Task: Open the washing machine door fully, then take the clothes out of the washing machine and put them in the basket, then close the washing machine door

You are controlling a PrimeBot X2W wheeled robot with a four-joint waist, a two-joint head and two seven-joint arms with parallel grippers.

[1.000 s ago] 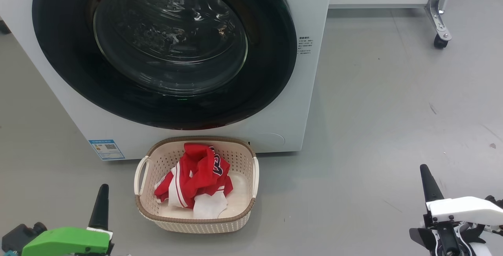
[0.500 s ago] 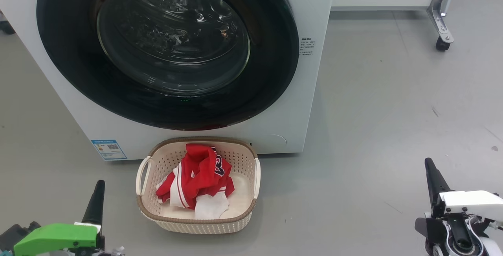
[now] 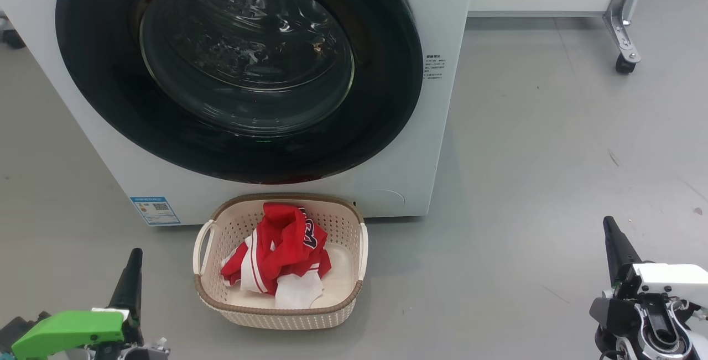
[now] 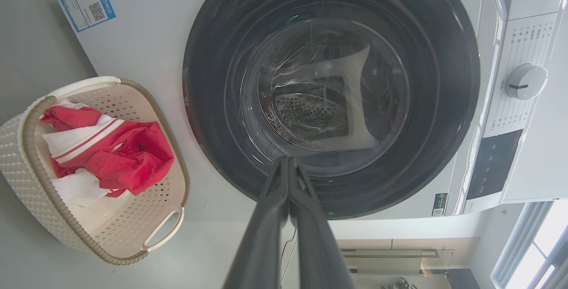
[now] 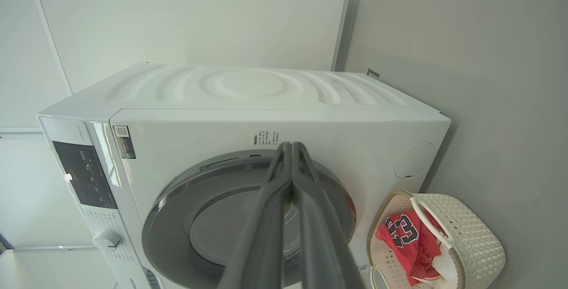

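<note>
The washing machine (image 3: pixel 442 128) stands ahead with the washing machine door (image 3: pixel 243 61) flat against its front, black rim around the glass bowl. On the floor just before it sits the basket (image 3: pixel 276 311), with the clothes (image 3: pixel 282 244) inside: a red jersey over a white cloth. My left gripper (image 3: pixel 134 254) is low at the left, shut and empty. My right gripper (image 3: pixel 609 223) is low at the right, also shut and empty. The left wrist view faces the door (image 4: pixel 330 89) past its shut gripper (image 4: pixel 288 161), with the basket (image 4: pixel 17 160) and clothes (image 4: pixel 128 156) at the left. The right wrist view shows its shut gripper (image 5: pixel 291 145), door (image 5: pixel 199 218) and basket (image 5: pixel 479 240).
A metal leg on a caster (image 3: pixel 625 45) stands at the back right under a white unit. Grey floor spreads to the machine's right and around the basket. The machine's control panel and knob (image 4: pixel 526 80) lie beyond the door.
The head camera has shifted slightly. Both grippers have drifted a little outward, the left leftward and the right rightward, staying shut. Door, basket and clothes are as before.
</note>
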